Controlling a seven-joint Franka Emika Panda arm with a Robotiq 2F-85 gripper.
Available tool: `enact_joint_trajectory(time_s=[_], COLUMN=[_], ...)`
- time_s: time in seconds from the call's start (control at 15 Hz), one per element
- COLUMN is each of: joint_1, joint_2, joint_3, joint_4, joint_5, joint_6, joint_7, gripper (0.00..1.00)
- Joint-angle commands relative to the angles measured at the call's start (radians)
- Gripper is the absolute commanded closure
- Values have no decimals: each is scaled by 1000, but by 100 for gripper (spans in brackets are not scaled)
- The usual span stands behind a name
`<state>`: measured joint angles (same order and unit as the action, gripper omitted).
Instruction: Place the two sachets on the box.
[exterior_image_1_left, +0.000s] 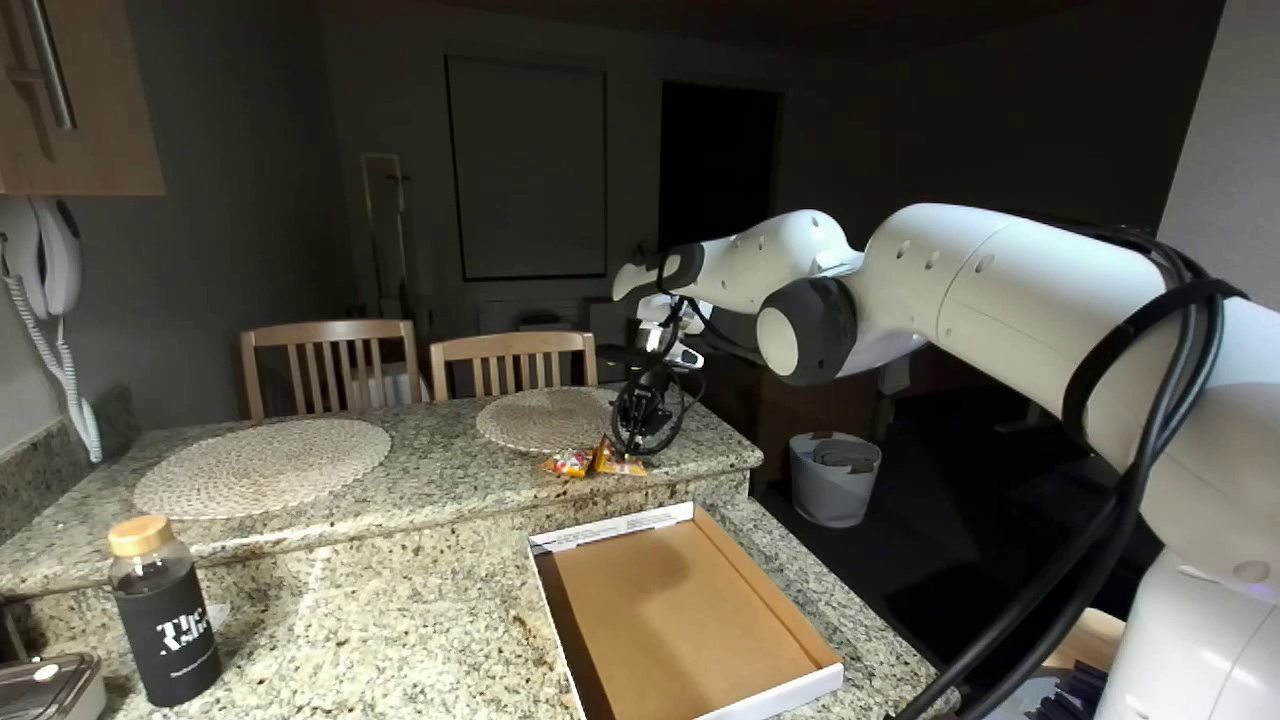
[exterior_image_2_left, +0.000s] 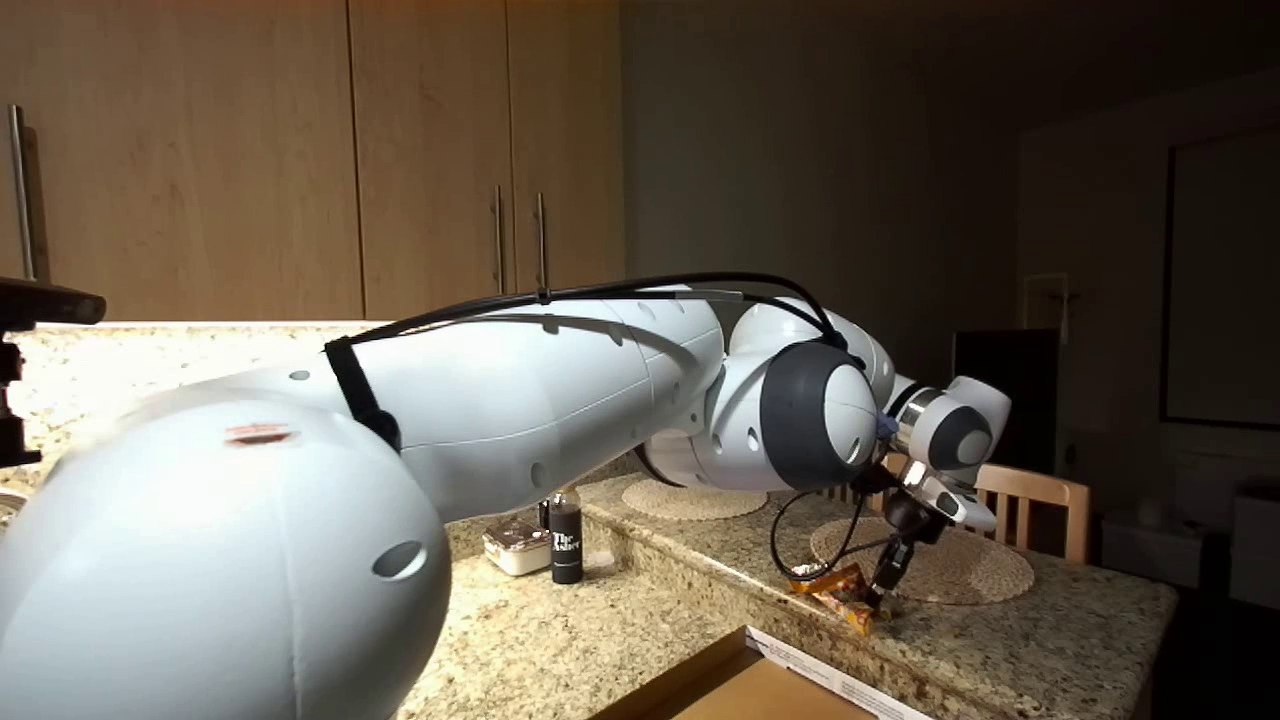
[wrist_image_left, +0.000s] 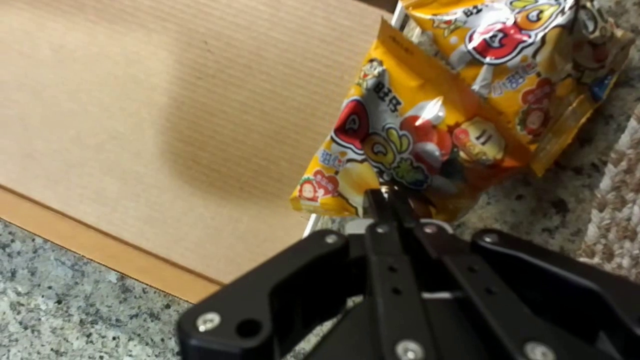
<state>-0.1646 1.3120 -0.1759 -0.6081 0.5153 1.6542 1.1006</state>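
Two yellow-orange sachets with printed fruit and pale patches lie on the raised counter ledge. In the wrist view the nearer sachet (wrist_image_left: 405, 125) is partly over the farther sachet (wrist_image_left: 530, 60). My gripper (wrist_image_left: 387, 195) has its fingertips nearly together, with the near edge of the nearer sachet bunched between them. In an exterior view the gripper (exterior_image_1_left: 635, 452) touches the right sachet (exterior_image_1_left: 618, 463), which is tilted up; the left sachet (exterior_image_1_left: 568, 463) lies beside it. Both also show by the gripper (exterior_image_2_left: 873, 600) in an exterior view. The shallow box (exterior_image_1_left: 670, 610) sits on the lower counter, below the ledge.
Round woven placemats (exterior_image_1_left: 265, 465) (exterior_image_1_left: 550, 418) lie on the ledge, one just behind the gripper. A dark bottle with a tan cap (exterior_image_1_left: 165, 620) and a lidded container (exterior_image_1_left: 50, 685) stand on the lower counter at left. The ledge forms a step above the box. Chairs (exterior_image_1_left: 515, 362) stand behind.
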Motion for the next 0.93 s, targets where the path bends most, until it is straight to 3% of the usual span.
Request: enact_joint_trajectory(time_s=[0.0,0.33,0.6,0.73,0.8,0.87], joint_1=[1,21,49,60,60,62], joint_2=[8,16,-6,-9,-10,-11], joint_3=[-7,-12,-29,-34,-29,-25], joint_4=[16,0,-13,8,22,37], joint_5=[-21,-98,-189,-234,-233,-230], joint_6=[-50,-288,-462,-486,-471,-449], joint_7=[-12,-58,-169,-249,-274,-288], gripper=[93,93,93,94,69,67])
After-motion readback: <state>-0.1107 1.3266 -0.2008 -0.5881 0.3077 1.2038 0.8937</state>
